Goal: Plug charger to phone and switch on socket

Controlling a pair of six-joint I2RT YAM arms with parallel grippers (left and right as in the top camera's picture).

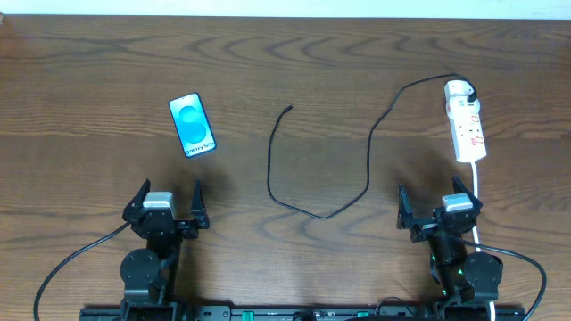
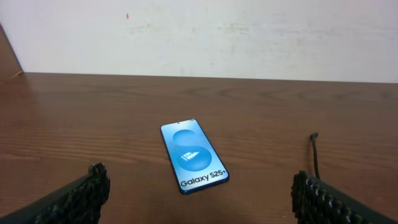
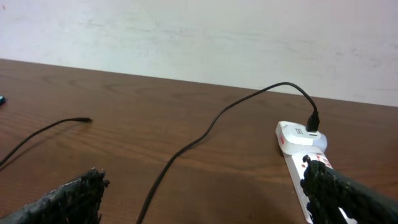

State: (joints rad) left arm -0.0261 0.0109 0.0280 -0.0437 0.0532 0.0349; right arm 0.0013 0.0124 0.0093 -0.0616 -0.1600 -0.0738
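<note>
The phone (image 1: 192, 125) lies screen up at the left of the table, also in the left wrist view (image 2: 193, 155), its blue screen reading "Galaxy S25+". The black charger cable (image 1: 368, 152) runs from the white socket strip (image 1: 467, 120) in a loop to its free plug end (image 1: 288, 109) at mid table. The cable (image 3: 205, 134) and strip (image 3: 298, 140) show in the right wrist view, the plug end (image 3: 86, 119) at left. My left gripper (image 1: 168, 203) is open and empty, nearer than the phone. My right gripper (image 1: 434, 209) is open and empty, nearer than the strip.
The strip's white cord (image 1: 477, 192) runs down past my right arm. The cable's plug end also shows at the right of the left wrist view (image 2: 314, 135). A pale wall stands beyond the table's far edge (image 2: 199, 76).
</note>
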